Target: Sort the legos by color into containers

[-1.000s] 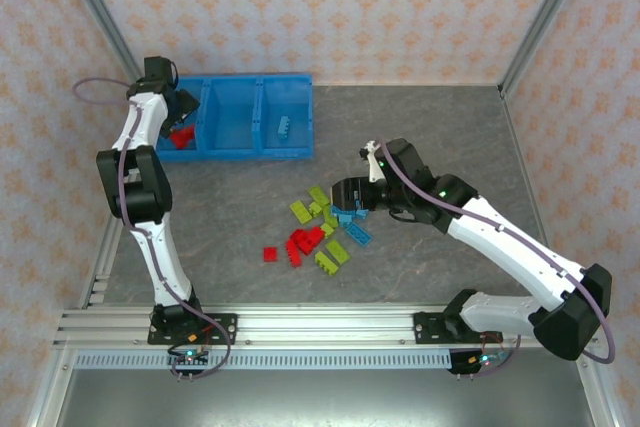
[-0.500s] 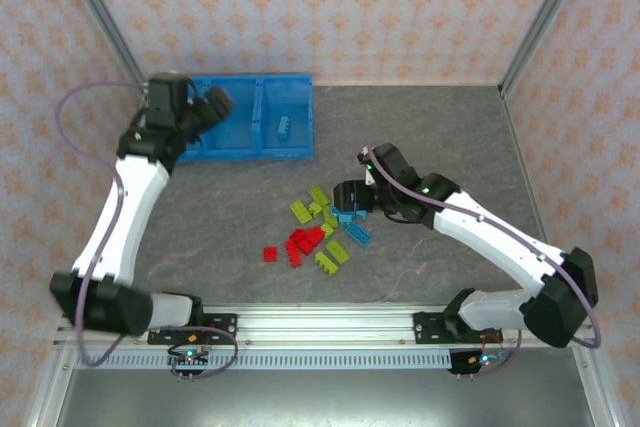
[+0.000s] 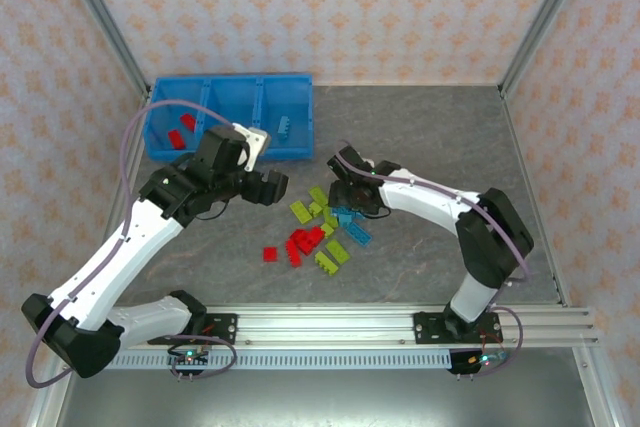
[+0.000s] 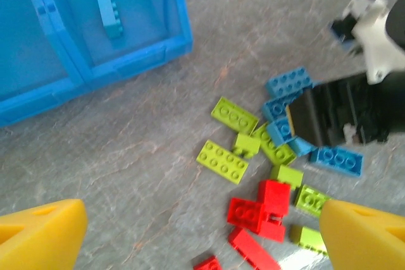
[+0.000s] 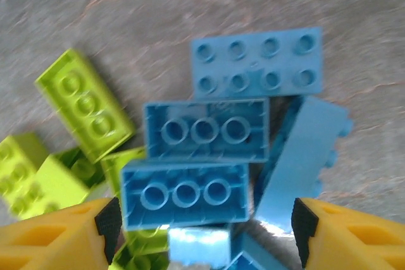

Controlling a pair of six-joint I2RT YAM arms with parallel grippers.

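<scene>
Hovering above the grey tabletop (image 3: 430, 127) just in front of the blue bin (image 3: 230, 78), the left hand (image 3: 268, 187) is released. In its wrist view the yellow fingertips (image 4: 41, 235) stand far apart at the lower corners, with nothing held between them. It faces the heap of legos (image 3: 320, 227), which lies near the middle of the tabletop, well apart from the bin. The heap has lime green bricks (image 3: 300, 211) on its far-left side, red bricks (image 3: 305, 241) on the near side and light blue bricks (image 3: 355, 232) on the right. One small red brick (image 3: 270, 254) lies just apart on the heap's left.

The right hand (image 3: 347, 202) is down over the light blue bricks at the heap's right edge. Its wrist view shows its yellow fingers (image 5: 50, 235) apart on either side of a blue cluster: two upside-down bricks (image 5: 204, 129) side by side, a studs-up brick (image 5: 256, 61) beyond them, and a tilted brick (image 5: 300, 162) leaning alongside. The nearer upside-down brick sits between the fingers, close against one and with a gap to the other, so the hand is unclenched and not yet gripping.

In the bin, the left compartment holds two red legos (image 3: 181, 130) and the right compartment holds one light blue lego (image 3: 285, 128).
</scene>
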